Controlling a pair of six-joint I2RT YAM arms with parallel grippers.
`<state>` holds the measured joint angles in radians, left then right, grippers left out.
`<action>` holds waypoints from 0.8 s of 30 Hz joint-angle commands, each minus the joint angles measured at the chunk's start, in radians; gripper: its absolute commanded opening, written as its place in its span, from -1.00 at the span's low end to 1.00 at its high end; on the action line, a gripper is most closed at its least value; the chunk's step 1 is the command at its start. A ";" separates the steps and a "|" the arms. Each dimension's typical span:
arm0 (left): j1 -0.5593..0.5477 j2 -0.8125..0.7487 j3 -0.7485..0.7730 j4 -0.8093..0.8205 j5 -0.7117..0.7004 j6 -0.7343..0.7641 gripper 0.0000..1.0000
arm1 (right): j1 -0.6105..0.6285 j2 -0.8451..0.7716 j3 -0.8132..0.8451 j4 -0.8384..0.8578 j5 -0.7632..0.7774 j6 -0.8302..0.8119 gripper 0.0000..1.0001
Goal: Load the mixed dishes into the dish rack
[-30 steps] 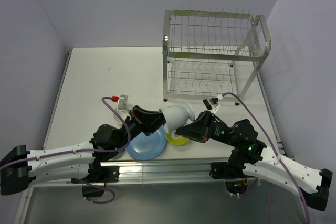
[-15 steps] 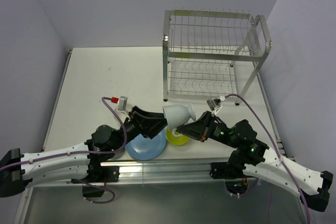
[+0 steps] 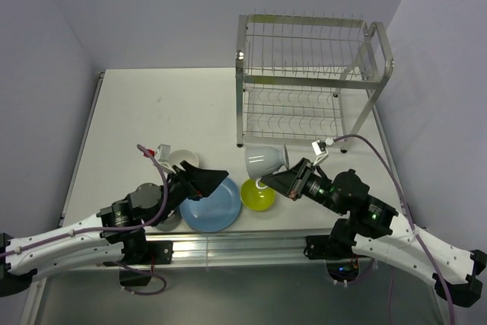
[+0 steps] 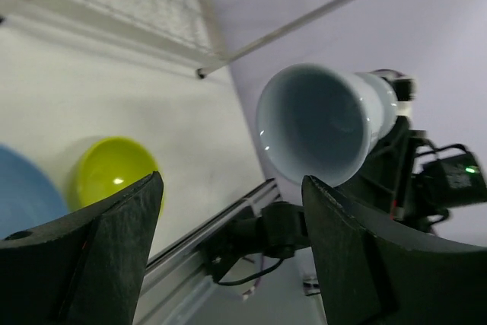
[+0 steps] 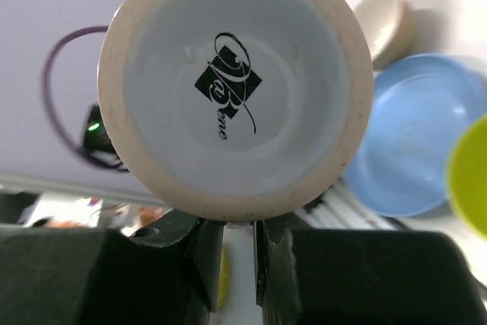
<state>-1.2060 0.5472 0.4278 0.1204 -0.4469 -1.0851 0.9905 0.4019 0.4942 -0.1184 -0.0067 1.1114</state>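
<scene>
Pinching mug [image 3: 265, 160] in right fingers [image 5: 152, 279]

Holds the pale blue-grey mug [image 3: 265, 161] sideways in the right gripper [image 3: 274, 181], near the lime-green bowl [image 3: 258, 196] and blue plate [image 3: 209, 205].

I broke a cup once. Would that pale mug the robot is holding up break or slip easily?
Probably breakable: the mug has a stamped, glazed base with a bare rim, so it looks ceramic and stiff. Its shine suggests slippery sides. The right gripper pinches only a narrow part at the mug's edge while the mug lies sideways in the air, so it may twist.
</scene>
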 commanded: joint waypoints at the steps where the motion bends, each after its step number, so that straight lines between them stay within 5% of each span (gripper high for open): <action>1: -0.004 0.010 0.100 -0.247 -0.084 -0.068 0.59 | -0.009 0.054 0.096 -0.007 0.126 -0.084 -1.00; 6: -0.004 0.060 0.160 -0.321 -0.069 -0.052 0.57 | -0.090 0.187 0.138 0.003 0.080 -0.131 -1.00; 13: -0.004 0.082 0.192 -0.317 -0.035 -0.013 0.57 | -0.514 0.293 0.073 0.150 -0.269 -0.131 -1.00; 24: -0.004 0.057 0.296 -0.507 -0.111 -0.003 0.57 | -0.661 0.673 0.193 0.336 -0.414 -0.156 -1.00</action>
<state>-1.2060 0.6228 0.6537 -0.3054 -0.5087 -1.1004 0.3504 1.0401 0.5880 0.0025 -0.3553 0.9710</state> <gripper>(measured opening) 0.783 0.229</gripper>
